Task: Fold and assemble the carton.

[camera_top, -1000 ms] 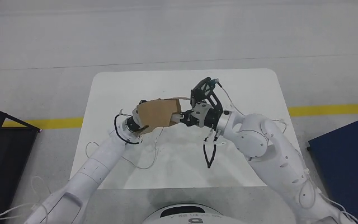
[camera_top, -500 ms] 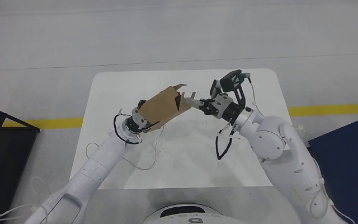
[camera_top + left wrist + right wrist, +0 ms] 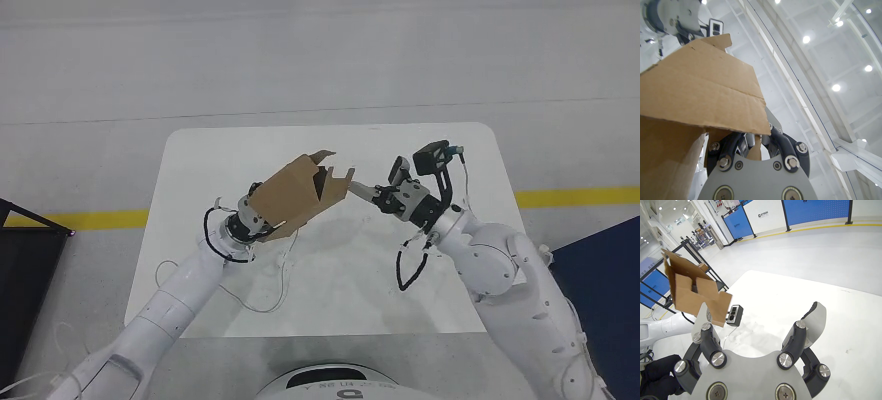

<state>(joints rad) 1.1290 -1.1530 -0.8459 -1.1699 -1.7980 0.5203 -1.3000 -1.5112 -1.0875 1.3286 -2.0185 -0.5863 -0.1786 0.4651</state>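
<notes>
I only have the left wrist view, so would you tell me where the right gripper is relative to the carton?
Observer: The right gripper sits just off the open end of the carton, facing it.
Operator: Thank you; is it holding a flap?
Observer: No, its fingers are spread with nothing between them; one tip is near a flap, contact unclear.
Operator: Is the carton resting on the table?
Observer: No, it is held tilted above the table.
</notes>
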